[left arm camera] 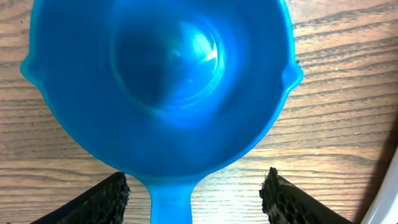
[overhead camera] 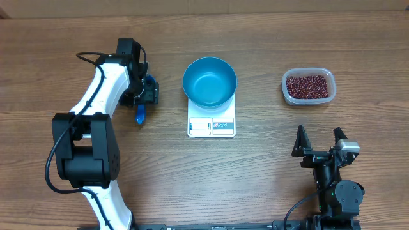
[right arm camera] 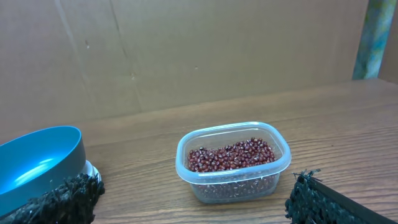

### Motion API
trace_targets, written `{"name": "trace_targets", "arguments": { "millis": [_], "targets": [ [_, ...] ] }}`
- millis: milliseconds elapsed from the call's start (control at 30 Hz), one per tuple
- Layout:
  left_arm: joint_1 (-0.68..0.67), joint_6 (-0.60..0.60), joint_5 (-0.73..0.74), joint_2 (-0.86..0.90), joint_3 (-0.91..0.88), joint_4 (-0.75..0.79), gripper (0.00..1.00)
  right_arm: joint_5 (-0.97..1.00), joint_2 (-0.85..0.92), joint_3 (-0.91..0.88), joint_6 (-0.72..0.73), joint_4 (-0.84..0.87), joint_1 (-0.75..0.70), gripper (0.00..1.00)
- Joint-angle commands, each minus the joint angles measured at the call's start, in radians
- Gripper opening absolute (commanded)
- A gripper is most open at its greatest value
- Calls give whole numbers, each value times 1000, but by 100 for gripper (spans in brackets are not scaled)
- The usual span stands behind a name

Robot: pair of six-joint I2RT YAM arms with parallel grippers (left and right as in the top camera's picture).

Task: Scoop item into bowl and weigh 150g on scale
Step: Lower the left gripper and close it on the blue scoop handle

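A smooth, deep, round blue bowl (overhead camera: 209,82) sits on the flat white square scale (overhead camera: 211,126) at mid-table. Small oval red-brown beans (overhead camera: 308,86) are heaped in a clear plastic tub (overhead camera: 285,83) (rounded corners) toward the right edge. The table (overhead camera: 268,179) is wood-grained, and plain cardboard (right arm camera: 186,50) stands behind it. The left gripper (left arm camera: 194,183) straddles a glossy blue scoop (left arm camera: 161,87), jaws wide and clear of its handle. The right gripper (overhead camera: 318,134) gapes empty near the front edge.

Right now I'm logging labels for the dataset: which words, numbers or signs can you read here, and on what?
None can be read.
Scale: its display and blue-marked panel carry marks, too small to read.
Bowl, tub, scoop: no print visible.
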Motion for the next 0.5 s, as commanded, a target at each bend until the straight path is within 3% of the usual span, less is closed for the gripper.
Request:
{"name": "trace_targets", "arguments": {
  "millis": [0, 333, 467],
  "targets": [
    [-3, -28, -14, 13, -19, 0, 73, -2, -11, -11, -4, 6, -3, 100],
    [-3, -24, -14, 13, -27, 16, 73, -2, -11, -11, -4, 6, -3, 100],
    [-3, -25, -14, 13, -27, 16, 61, -2, -11, -11, -4, 6, -3, 100]
  ]
}}
